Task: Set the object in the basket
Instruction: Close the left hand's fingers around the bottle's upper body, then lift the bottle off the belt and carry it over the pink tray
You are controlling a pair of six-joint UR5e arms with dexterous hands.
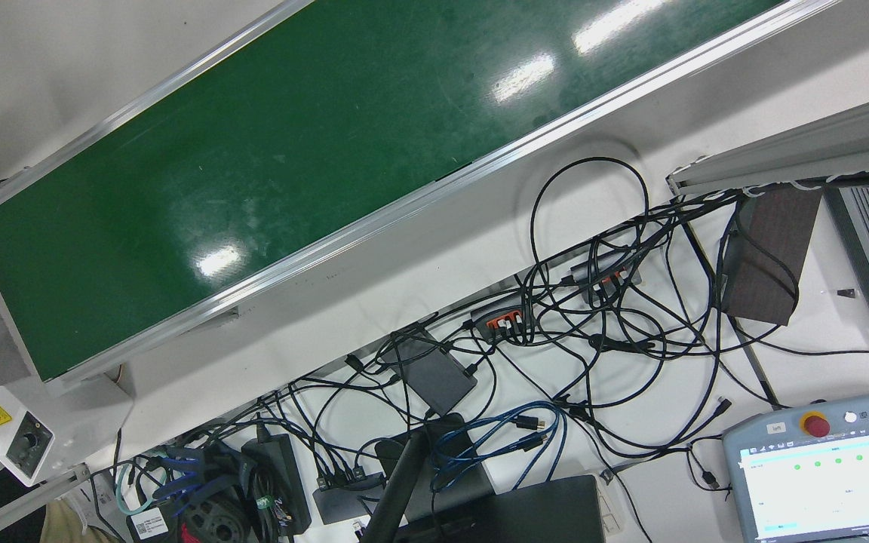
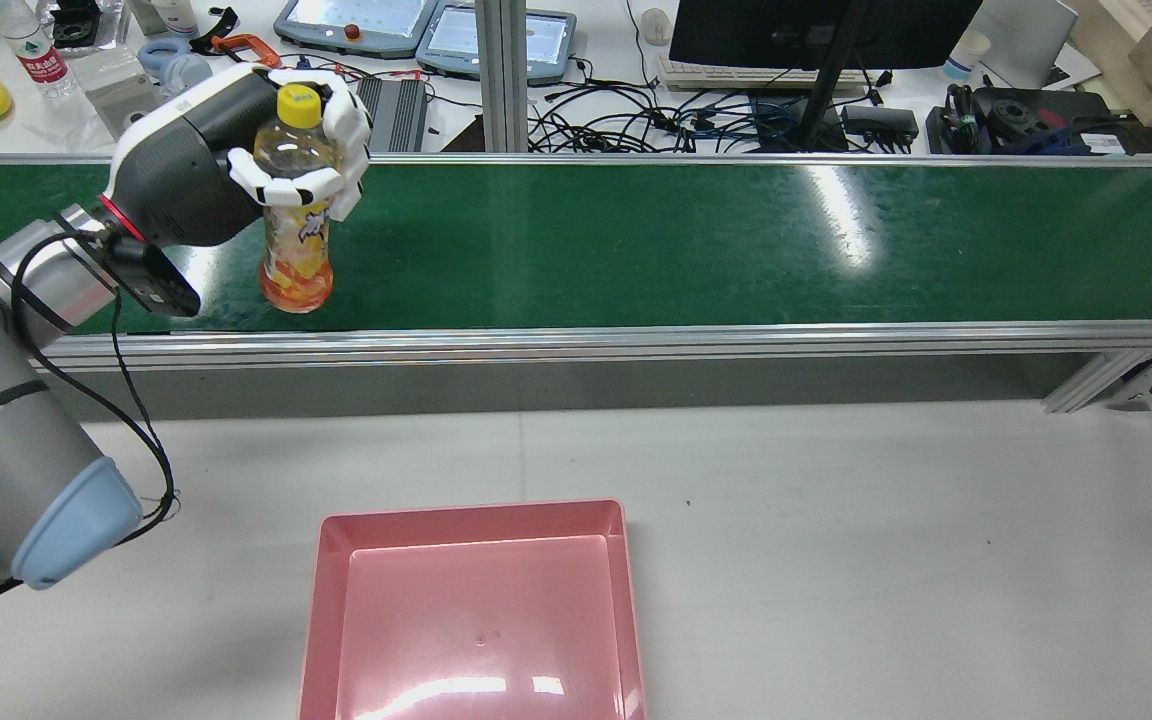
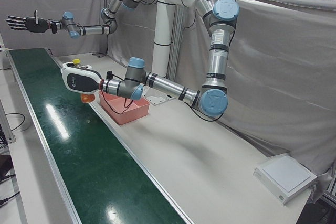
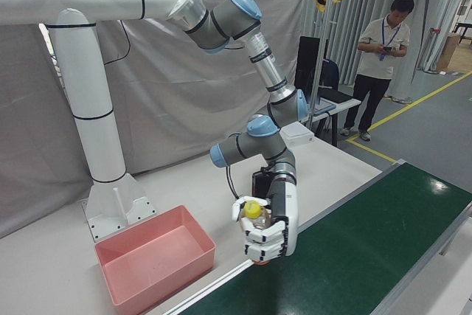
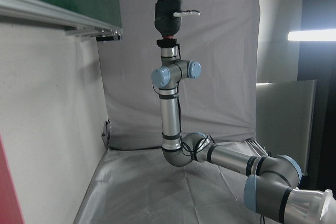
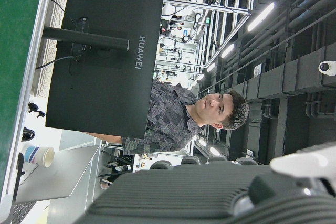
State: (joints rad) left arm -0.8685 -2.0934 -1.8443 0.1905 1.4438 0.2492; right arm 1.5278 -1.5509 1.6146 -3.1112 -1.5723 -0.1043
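Observation:
My left hand [image 2: 288, 150] is shut on a clear bottle [image 2: 296, 245] with a yellow cap and an orange-yellow label. It holds the bottle upright just above the left end of the green conveyor belt [image 2: 736, 240]. The hand and bottle cap also show in the right-front view [image 4: 265, 230]. The pink basket [image 2: 476, 512] sits empty on the white table, nearer the robot than the belt and to the right of the hand. My right hand [image 3: 21, 23] is raised high and far off, fingers spread and empty; it also shows in the left hand view [image 5: 169, 1].
The belt's aluminium rail [image 2: 636, 340] runs between the bottle and the basket. Beyond the belt are a monitor [image 2: 816, 30], teach pendants [image 2: 356, 20] and tangled cables [image 1: 593, 317]. A person [image 4: 383, 49] stands behind the station.

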